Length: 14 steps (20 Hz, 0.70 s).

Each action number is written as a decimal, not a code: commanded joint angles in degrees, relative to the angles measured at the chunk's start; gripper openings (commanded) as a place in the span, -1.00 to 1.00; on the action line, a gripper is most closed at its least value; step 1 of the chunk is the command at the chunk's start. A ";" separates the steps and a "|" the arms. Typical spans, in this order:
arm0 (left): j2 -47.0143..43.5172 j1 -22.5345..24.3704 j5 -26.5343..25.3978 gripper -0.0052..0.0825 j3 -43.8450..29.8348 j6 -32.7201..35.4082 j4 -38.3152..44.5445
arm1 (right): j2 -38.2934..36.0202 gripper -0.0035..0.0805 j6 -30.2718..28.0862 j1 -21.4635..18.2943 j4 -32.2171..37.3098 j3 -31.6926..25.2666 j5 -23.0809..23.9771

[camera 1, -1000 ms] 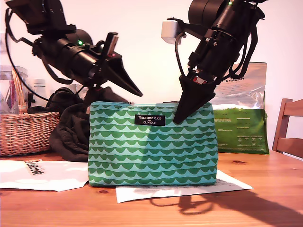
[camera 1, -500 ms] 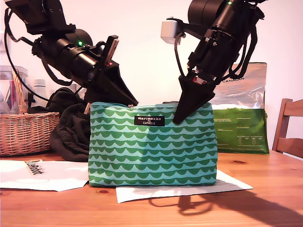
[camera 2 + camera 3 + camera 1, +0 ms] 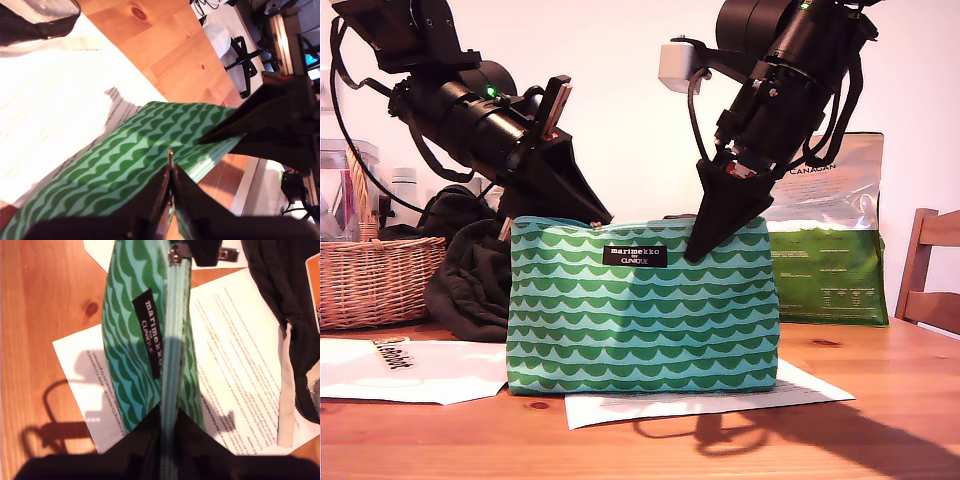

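My first gripper (image 3: 170, 169): fingers pinched together on the small metal zip pull (image 3: 170, 156), at the top corner of the green pouch (image 3: 640, 320) on the exterior view's left. My second gripper (image 3: 168, 416): jaws nearly closed, clamped over the pouch's top edge, one finger on each side of the zip (image 3: 172, 330); in the exterior view it bites the top edge towards the right end.

Pouch stands upright on the wooden table (image 3: 880, 420), black label (image 3: 635, 255) facing the exterior camera, base on a printed sheet (image 3: 720, 400). Just behind it on the exterior view's left, a dark cloth heap (image 3: 470, 280); further left, a wicker basket (image 3: 375, 280). Behind it on the right, a green-and-white bag (image 3: 830, 270); a chair (image 3: 930, 270) at the right edge
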 commanded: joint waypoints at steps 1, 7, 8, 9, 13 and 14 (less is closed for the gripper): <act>1.01 1.20 -0.74 -0.94 0.42 1.01 -0.48 | 0.15 -0.95 0.31 0.22 -0.72 -0.52 0.24; 1.01 2.91 -1.09 -0.94 0.44 2.32 -2.38 | 0.15 -0.95 0.31 -0.28 -1.18 -0.52 0.61; 0.98 3.15 -1.09 -0.94 0.44 2.56 -2.75 | 0.15 -0.95 0.31 -0.31 -1.18 -0.52 0.61; 0.98 3.43 -1.09 -0.94 0.46 2.69 -3.04 | 0.15 -0.95 0.28 -0.33 -1.16 -0.52 0.63; 0.98 4.66 -1.11 -0.94 0.46 3.76 -3.98 | 0.15 -0.95 0.28 -0.96 -1.33 -0.52 0.61; 0.98 5.01 -1.14 -0.94 0.46 3.76 -4.09 | 0.15 -0.95 0.28 -1.09 -1.36 -0.52 0.63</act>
